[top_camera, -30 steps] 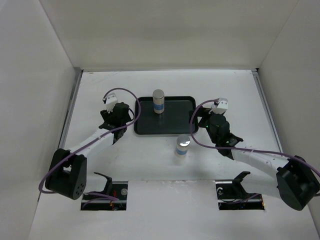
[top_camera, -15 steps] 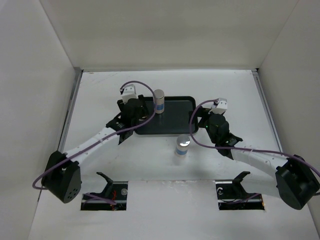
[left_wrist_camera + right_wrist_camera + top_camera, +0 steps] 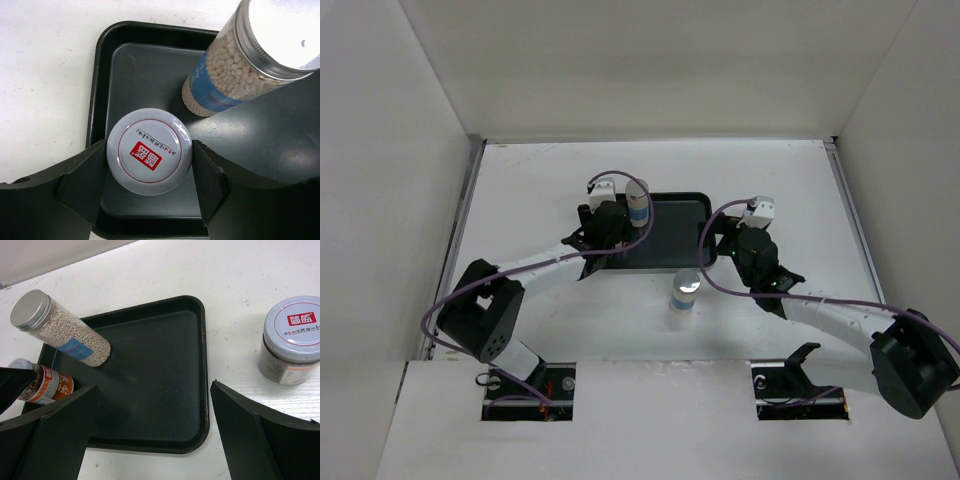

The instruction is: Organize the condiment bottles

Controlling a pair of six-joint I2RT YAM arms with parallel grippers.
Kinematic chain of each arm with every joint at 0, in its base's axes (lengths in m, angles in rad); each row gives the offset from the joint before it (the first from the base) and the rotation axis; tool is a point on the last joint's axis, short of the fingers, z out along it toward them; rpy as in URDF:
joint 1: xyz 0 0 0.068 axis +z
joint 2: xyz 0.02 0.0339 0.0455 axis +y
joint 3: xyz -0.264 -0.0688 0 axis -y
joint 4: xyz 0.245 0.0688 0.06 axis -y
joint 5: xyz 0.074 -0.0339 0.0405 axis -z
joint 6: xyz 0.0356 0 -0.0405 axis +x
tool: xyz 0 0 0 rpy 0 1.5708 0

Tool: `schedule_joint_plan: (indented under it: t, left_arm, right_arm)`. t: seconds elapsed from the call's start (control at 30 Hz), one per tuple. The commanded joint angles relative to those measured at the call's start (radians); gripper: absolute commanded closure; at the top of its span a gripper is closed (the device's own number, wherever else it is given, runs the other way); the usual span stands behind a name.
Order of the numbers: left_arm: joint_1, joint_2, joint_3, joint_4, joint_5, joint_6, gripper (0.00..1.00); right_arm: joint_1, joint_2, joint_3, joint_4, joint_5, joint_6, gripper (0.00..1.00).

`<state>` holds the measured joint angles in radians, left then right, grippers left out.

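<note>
The white worktop (image 3: pixel 520 200) carried a black tray (image 3: pixel 675 232) out in the middle, beyond the two arms. The left arm (image 3: pixel 535 272) reached across to the tray's left side, and the right arm (image 3: pixel 820 315) stretched towards its right edge.

The left end effector (image 3: pixel 150 160) was closed narrow round a short jar (image 3: pixel 42 382) with a whitish lid and a red label, one finger on either side of it. It was holding the jar over the tray's left, near part. From where I stood I couldn't make out whether the jar's base met the tray floor. The right end effector (image 3: pixel 154 386) hung just beside the tray's right edge, its fingers spread wide with nothing between them.

A tall bottle (image 3: pixel 637 202) with a grey cap and blue band stood upright in the tray, at the far edge, left of centre and close to the held jar. A second tall bottle stood on the worktop just near of the tray, between the arms.
</note>
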<state>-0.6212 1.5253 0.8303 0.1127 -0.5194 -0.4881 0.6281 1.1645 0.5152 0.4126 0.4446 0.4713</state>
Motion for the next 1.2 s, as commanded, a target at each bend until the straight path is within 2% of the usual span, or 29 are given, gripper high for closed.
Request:
schedule_joint_plan:
  t: [0.0, 0.07, 0.17, 0.3, 0.33, 0.53, 0.63, 0.73, 0.9, 1.0, 1.17]
  left_arm:
    - [-0.018, -0.002, 0.018, 0.111, -0.008, 0.019, 0.4]
    - [-0.024, -0.008, 0.004, 0.111, -0.01, 0.023, 0.27]
    - [-0.03, -0.046, -0.02, 0.125, -0.019, 0.023, 0.13]
    - [-0.041, -0.149, -0.063, 0.16, -0.031, 0.029, 0.01]
    - [-0.042, -0.189, -0.086, 0.176, -0.021, 0.025, 0.0]
    - [-0.073, -0.444, -0.272, 0.33, -0.007, 0.028, 0.0]
    - [-0.091, -0.514, -0.358, 0.383, 0.001, 0.016, 0.0]
    - [-0.113, -0.562, -0.463, 0.484, 0.033, -0.013, 0.0]
    - [-0.107, -0.528, -0.586, 0.656, 0.054, -0.055, 0.24]
    - [-0.111, -0.496, -0.602, 0.706, 0.088, -0.075, 0.26]
    - [-0.116, -0.496, -0.608, 0.7, 0.098, -0.078, 0.26]
  right_arm:
    - [-0.006, 0.003, 0.036, 0.054, 0.006, -0.013, 0.0]
    - [-0.003, -0.002, 0.039, 0.049, 0.011, -0.02, 0.0]
    - [-0.001, -0.034, 0.045, 0.032, 0.016, -0.039, 0.0]
    - [0.005, -0.081, 0.051, 0.005, 0.061, -0.072, 0.0]
    - [0.003, -0.089, 0.054, -0.009, 0.078, -0.077, 0.0]
    - [-0.173, -0.135, 0.118, -0.208, 0.163, -0.077, 0.0]
    - [-0.277, -0.066, 0.17, -0.287, 0.14, -0.071, 0.0]
    - [-0.319, 0.05, 0.238, -0.334, 0.103, -0.079, 0.0]
    - [-0.321, 0.216, 0.344, -0.374, 0.039, -0.099, 0.0]
    - [-0.331, 0.277, 0.381, -0.382, 0.031, -0.1, 0.0]
    - [-0.35, 0.343, 0.416, -0.425, 0.032, -0.082, 0.0]
